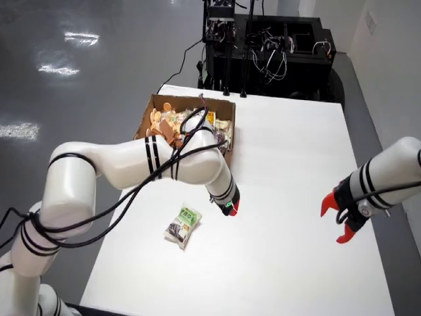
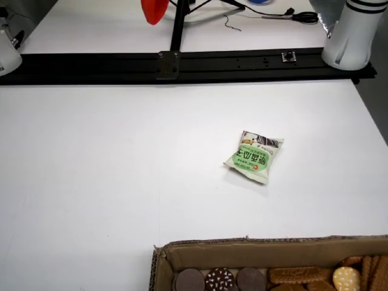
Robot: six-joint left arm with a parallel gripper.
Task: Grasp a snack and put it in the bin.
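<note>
Working gripper: in the view from above, the left white arm reached across the table and its gripper (image 1: 229,207) hung high over the white surface, just right of the snack packet. Only a dark wrist with a green spot and a red tip showed.
Gripper opening: could not be told; the fingers were bunched under the wrist in the view from above, and the low view from the bin side showed only this gripper's red tip.
Gripper contents: nothing was seen in it; it stood apart from the packet.
Snack packet: a green and white snack packet (image 1: 182,225) (image 2: 254,156) lay flat on the table, alone, between the bin and the table's near edge in the view from above.
Bin: a cardboard box (image 1: 160,102) (image 2: 242,248) stood at the far left of the table in the view from above, holding biscuits and other wrapped snacks.
Table: a white table (image 1: 296,171) (image 2: 109,170) carried the box and the packet.
Second arm: at the right of the view from above, a second arm's red-fingered gripper (image 1: 339,220) hung with fingers spread, holding nothing.
</note>
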